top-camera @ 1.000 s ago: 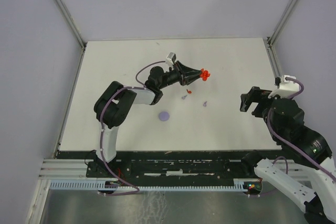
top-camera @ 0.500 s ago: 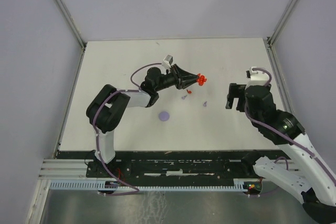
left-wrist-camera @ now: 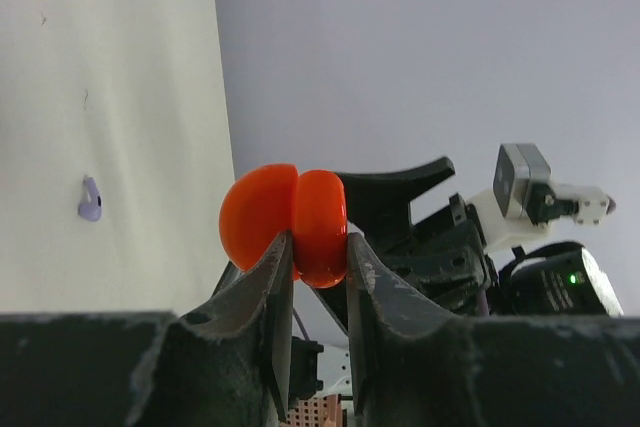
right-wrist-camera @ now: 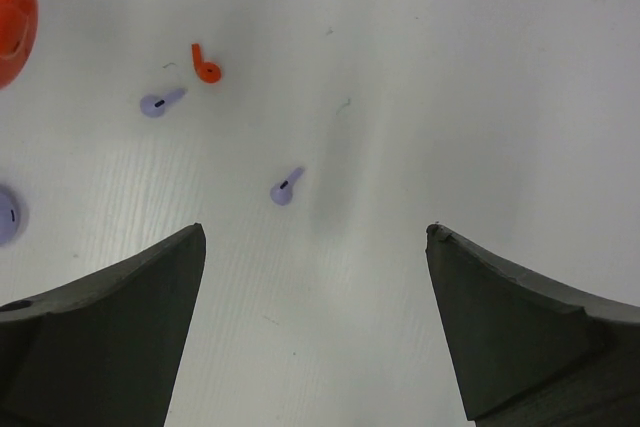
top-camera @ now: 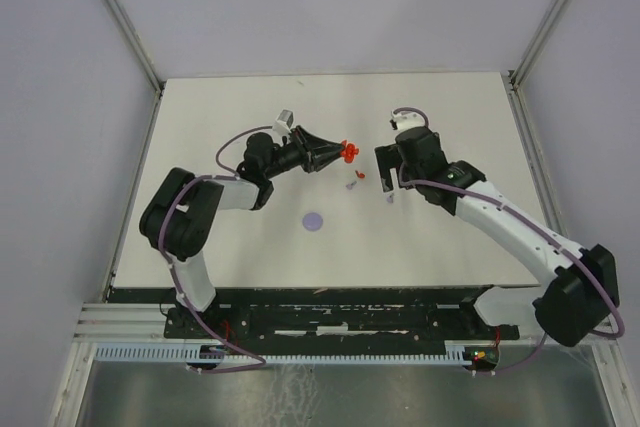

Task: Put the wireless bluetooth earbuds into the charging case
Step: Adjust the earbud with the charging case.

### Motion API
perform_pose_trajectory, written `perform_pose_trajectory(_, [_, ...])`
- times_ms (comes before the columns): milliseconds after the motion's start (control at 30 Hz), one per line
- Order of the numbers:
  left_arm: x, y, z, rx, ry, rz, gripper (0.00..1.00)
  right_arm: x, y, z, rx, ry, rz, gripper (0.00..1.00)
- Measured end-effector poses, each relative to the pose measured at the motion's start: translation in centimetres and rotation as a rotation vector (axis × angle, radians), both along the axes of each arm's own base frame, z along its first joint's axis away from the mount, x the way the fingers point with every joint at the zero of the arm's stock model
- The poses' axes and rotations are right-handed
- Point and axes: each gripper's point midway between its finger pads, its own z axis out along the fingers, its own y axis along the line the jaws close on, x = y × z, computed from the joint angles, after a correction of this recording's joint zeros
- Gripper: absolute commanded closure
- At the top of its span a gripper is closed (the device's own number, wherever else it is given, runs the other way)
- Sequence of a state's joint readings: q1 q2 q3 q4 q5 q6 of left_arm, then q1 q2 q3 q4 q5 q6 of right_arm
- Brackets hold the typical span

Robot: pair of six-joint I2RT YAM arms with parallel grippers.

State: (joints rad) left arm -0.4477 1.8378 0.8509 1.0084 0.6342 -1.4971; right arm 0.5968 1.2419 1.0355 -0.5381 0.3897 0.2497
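On the white worktop (top-camera: 200, 247), nearest the arm bases, a flat pale purple round disc (top-camera: 314, 220) lies alone, a little left of centre in the overhead view. Beyond it and to the right, the right pincer (right-wrist-camera: 315, 232) hangs over the worktop with its two dark fingers spread fully wide and nothing between them. In its wrist view a tiny pale purple stemmed earbud (right-wrist-camera: 285, 188) lies on the surface just ahead of the gap, left of centre. Toward the upper left of that view lie a second pale purple earbud (right-wrist-camera: 160, 103) and, near it but apart, a small red stemmed earbud (right-wrist-camera: 205, 67). All three earbuds lie loose on the worktop, outside the case. Farthest back, at the centre of the overhead view, the left pincer (top-camera: 338, 152) is clamped tight on an orange-red rounded plastic charging case (top-camera: 349, 151). The left wrist view shows the case's two bulging halves pinched at their lower edge between the fingertips.
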Motion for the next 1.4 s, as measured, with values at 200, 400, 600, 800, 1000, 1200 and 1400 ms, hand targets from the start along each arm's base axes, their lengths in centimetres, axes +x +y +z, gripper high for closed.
perform_pose_trajectory(200, [-1.1, 2.2, 0.2, 0.029, -0.027, -0.012, 0.97, 3.9, 3.4, -1.9, 0.053, 0.047, 0.096, 0.00])
perform_pose_trajectory(400, [-1.9, 3.2, 1.7, 0.042, -0.102, -0.053, 0.97, 6.4, 5.9, -2.8, 0.111, 0.057, 0.176, 0.00])
perform_pose_trajectory(600, [-2.4, 3.5, 1.0, 0.065, -0.095, -0.093, 0.97, 7.5, 6.5, -2.3, 0.153, 0.045, 0.222, 0.00])
perform_pose_trajectory(800, [-2.7, 3.4, 0.9, 0.070, -0.099, -0.109, 0.97, 7.6, 7.4, -1.6, 0.195, 0.037, 0.272, 0.00])
perform_pose_trajectory(1000, [-2.8, 3.4, 0.8, 0.071, -0.097, -0.111, 0.97, 7.1, 8.7, -1.4, 0.244, 0.052, 0.327, 0.00])
perform_pose_trajectory(1200, [-2.8, 3.4, 0.8, 0.071, -0.097, -0.111, 0.97, 6.6, 9.6, -1.2, 0.276, 0.061, 0.363, 0.01])
perform_pose_trajectory(1400, [-2.8, 3.4, 0.8, 0.071, -0.097, -0.111, 0.97, 6.2, 10.2, -1.2, 0.281, 0.065, 0.383, 0.01])
